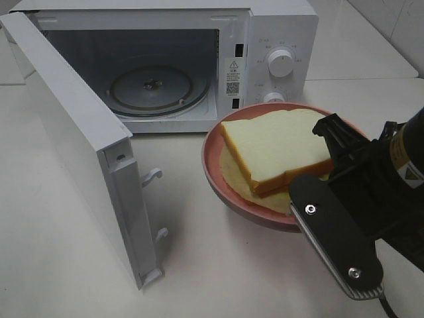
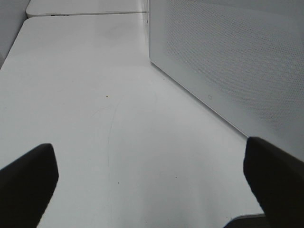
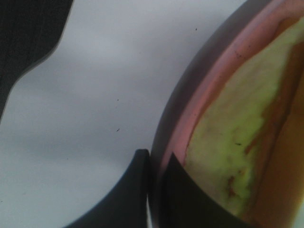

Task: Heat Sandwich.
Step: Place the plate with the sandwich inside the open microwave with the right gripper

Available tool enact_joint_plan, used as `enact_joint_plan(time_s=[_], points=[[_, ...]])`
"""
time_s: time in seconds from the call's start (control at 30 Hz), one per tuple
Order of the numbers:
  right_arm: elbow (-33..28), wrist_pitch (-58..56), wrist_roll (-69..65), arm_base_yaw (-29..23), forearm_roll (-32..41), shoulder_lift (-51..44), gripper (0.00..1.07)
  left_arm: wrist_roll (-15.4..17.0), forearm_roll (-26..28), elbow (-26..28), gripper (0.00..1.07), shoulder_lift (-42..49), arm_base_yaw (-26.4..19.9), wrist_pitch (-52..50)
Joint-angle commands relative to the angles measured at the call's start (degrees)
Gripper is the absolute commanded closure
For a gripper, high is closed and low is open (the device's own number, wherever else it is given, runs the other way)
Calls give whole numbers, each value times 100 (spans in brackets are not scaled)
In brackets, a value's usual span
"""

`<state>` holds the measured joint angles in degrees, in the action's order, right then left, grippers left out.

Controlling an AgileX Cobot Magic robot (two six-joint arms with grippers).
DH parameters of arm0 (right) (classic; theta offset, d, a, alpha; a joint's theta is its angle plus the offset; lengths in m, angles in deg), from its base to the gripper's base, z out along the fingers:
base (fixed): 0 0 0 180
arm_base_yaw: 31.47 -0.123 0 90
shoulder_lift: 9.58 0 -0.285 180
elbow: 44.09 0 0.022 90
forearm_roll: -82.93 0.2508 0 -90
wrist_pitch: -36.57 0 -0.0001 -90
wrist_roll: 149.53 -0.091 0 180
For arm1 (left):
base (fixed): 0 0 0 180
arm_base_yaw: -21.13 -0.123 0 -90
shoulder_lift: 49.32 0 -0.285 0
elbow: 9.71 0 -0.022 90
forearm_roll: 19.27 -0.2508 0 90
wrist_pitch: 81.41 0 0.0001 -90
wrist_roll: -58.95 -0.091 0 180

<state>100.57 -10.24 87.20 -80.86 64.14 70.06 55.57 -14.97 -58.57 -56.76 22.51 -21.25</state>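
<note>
In the high view the sandwich (image 1: 278, 149) lies on a pink plate (image 1: 213, 162) just right of centre, at about 3 o'clock, in front of the microwave's (image 1: 278, 26) knob (image 1: 281, 63). The right tool (image 3: 156, 162) comes in from 5 o'clock and is clamped on the plate's near rim, one finger outside and one inside, next to the pale green layer. The microwave sits at 12 o'clock with its door (image 1: 66, 132) swung out towards 8 o'clock, and the glass turntable (image 1: 151, 86) inside is bare. The left tool (image 2: 152, 178) shows only in its own camera. Its fingers (image 2: 28, 183) are spread wide over the white desk (image 1: 199, 265) with nothing between them, near a perforated white panel.
</note>
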Motion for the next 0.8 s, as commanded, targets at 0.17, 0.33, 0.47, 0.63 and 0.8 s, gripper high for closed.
enact_joint_plan(time_s=[0.17, 0.33, 0.47, 0.63, 0.8], points=[[0, 579, 1455, 584, 653, -46, 107, 11, 29, -23, 7, 115, 23, -80], [0, 785, 2303, 1129, 1083, -46, 107, 11, 29, -23, 7, 115, 23, -80], [0, 785, 3117, 1415, 1278, -46, 107, 11, 29, -23, 7, 115, 23, -80], [0, 900, 3650, 1696, 1553, -46, 107, 11, 29, -23, 7, 115, 23, -80], [6, 894, 3718, 1805, 1513, 0, 107, 11, 29, -23, 7, 115, 23, -80]])
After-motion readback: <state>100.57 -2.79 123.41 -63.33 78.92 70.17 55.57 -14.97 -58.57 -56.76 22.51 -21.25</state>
